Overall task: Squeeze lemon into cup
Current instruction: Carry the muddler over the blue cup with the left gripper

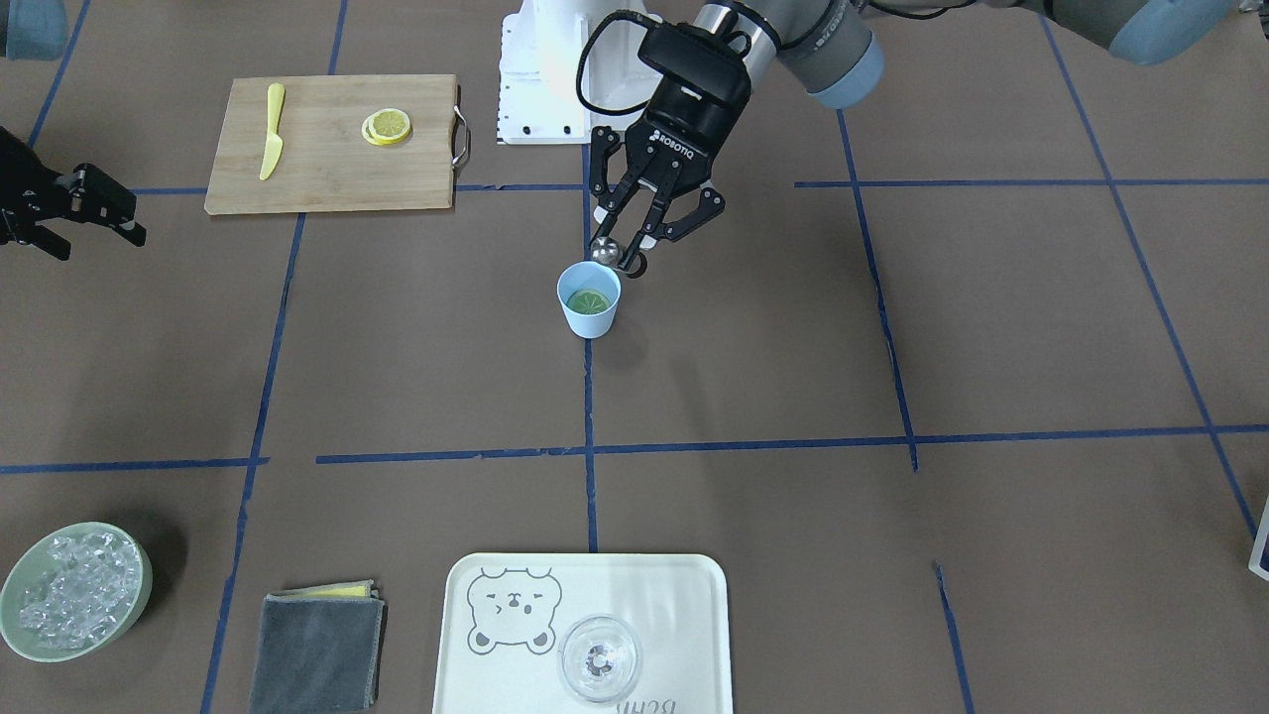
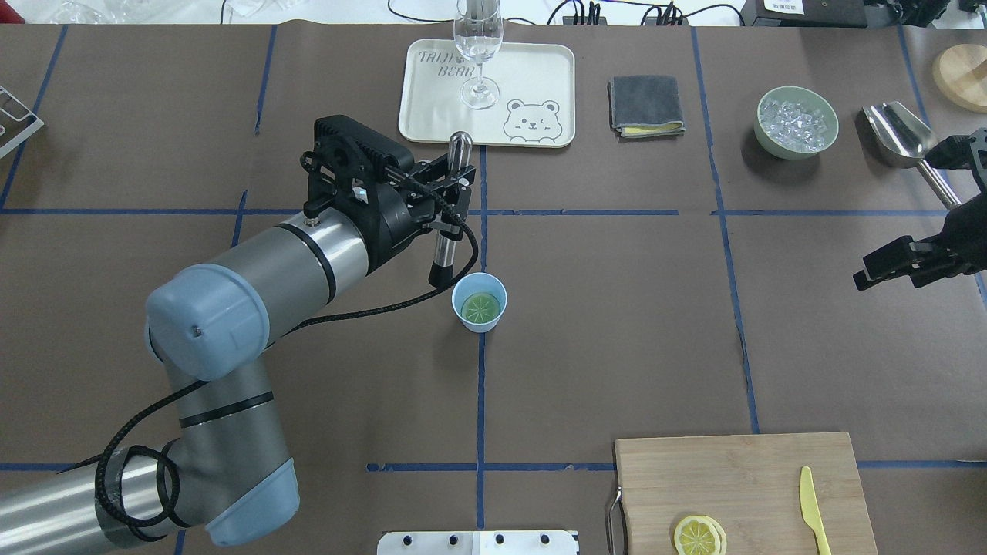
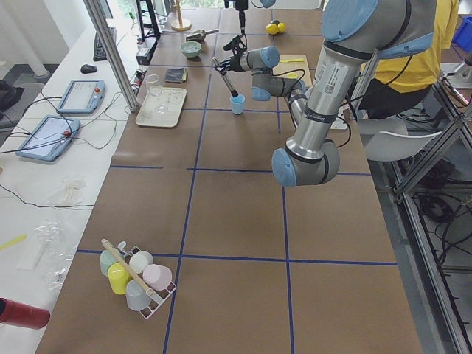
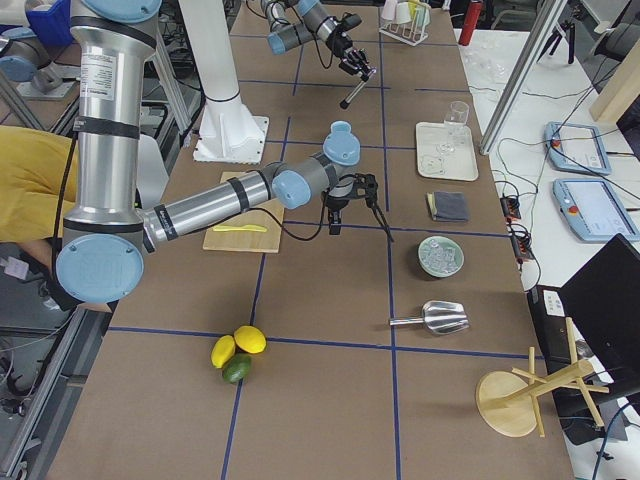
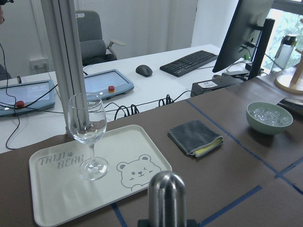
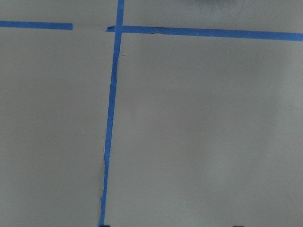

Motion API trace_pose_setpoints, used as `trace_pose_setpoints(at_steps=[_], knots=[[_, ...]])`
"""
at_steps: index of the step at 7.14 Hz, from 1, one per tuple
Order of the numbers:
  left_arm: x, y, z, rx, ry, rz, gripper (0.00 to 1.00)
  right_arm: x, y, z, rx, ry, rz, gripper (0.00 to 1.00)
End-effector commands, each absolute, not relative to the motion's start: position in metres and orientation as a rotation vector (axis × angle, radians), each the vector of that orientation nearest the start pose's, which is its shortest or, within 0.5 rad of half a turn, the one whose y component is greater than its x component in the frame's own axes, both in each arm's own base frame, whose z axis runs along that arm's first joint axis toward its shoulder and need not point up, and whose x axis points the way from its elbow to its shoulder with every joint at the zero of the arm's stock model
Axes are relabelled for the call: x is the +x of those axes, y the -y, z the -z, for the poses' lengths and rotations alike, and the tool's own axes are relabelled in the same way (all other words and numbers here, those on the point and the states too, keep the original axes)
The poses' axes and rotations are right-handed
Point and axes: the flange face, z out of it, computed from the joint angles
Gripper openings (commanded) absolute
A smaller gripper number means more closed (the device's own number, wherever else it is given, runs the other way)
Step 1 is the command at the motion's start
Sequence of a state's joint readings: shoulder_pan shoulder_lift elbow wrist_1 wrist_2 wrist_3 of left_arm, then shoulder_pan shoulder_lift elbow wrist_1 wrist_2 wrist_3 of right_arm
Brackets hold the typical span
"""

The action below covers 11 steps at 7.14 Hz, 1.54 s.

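The light-blue cup [image 2: 471, 323] stands at the table's middle on a blue tape line, also in the front view [image 1: 590, 322]. The lime [image 2: 479, 307] slice lies flat inside it [image 1: 588, 300]. My left gripper [image 2: 449, 191] is shut on a steel muddler [image 2: 455, 166], held tilted. Its black end hangs just outside the cup's rim, on the tray side. The muddler's rounded steel top shows in the left wrist view [image 5: 166, 191]. My right gripper [image 2: 914, 206] is open and empty far to the right, over bare table.
A wooden cutting board [image 2: 740, 478] near the robot holds a stacked pair of lemon slices [image 2: 699, 536] and a yellow knife [image 2: 811, 509]. On the far side are a bear tray [image 2: 532, 73] with a clear glass [image 2: 478, 46], a grey cloth [image 2: 645, 105], an ice bowl [image 2: 796, 122] and a steel scoop [image 2: 894, 131].
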State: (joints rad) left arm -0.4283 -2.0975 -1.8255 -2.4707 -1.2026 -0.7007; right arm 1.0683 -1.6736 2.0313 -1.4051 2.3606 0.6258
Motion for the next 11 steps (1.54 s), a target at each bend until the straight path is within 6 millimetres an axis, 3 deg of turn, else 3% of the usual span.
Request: trace_pose_setpoints(at_steps=[1, 2, 3, 4, 7, 9, 11], knots=[[0.463, 0.383, -0.160, 1.264, -1.192, -0.039, 0.00, -0.159, 0.421, -0.458, 0.010, 0.917, 0.091, 0.89], [0.473, 0.381, -0.170, 1.287, -1.203, 0.005, 0.00, -0.158, 0.420, -0.456, 0.009, 0.923, 0.092, 0.89], [0.491, 0.365, -0.177, 1.325, -1.194, 0.095, 0.00, -0.155, 0.420, -0.452, 0.004, 0.938, 0.090, 0.89], [0.494, 0.356, -0.169, 1.334, -1.208, 0.114, 0.00, -0.154, 0.419, -0.452, 0.005, 0.940, 0.088, 0.89], [0.509, 0.361, -0.184, 1.336, -1.146, 0.145, 0.00, -0.154, 0.419, -0.451, -0.002, 0.948, 0.087, 0.89], [0.516, 0.363, -0.178, 1.346, -1.133, 0.166, 0.00, -0.154, 0.419, -0.451, -0.003, 0.946, 0.087, 0.89], [0.528, 0.352, -0.181, 1.328, -1.141, 0.146, 0.00, -0.154, 0.419, -0.453, -0.006, 0.945, 0.086, 0.89]])
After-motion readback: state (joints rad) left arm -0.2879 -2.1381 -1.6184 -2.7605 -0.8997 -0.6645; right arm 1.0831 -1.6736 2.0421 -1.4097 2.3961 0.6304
